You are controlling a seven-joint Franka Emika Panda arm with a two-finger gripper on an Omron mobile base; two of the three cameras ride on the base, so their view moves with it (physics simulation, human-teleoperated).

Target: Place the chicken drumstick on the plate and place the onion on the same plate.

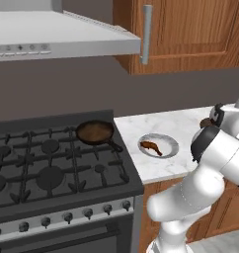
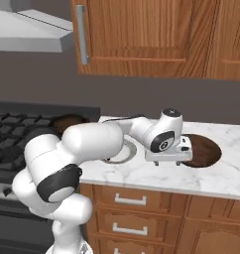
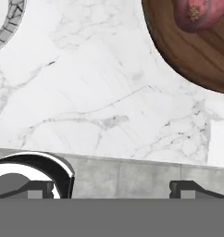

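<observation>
Left base view is showing the chicken drumstick (image 1: 151,147) already lying on the plate (image 1: 170,141), which is sitting on the marble counter (image 1: 163,123) just right of the stove (image 1: 52,168) and its skillet (image 1: 95,132). So the first half of the task is looking done, and the onion is what is left.

Hand view is giving what that view is not: the onion (image 3: 197,13), pinkish-red, is resting on a round dark wooden board (image 3: 188,51) at the upper right, with bare marble between it and a sliver of the plate's rim (image 3: 9,23) at the upper left. The fingertips (image 3: 188,189) at the bottom are standing wide apart with nothing between them.

Right base view is showing the gripper (image 2: 167,158) hanging low over the counter, just beside the board's near edge (image 2: 204,151); the hand is probably hiding the onion here, though I cannot be sure. The arm is covering most of the plate (image 2: 123,158), and the drumstick with it.
</observation>
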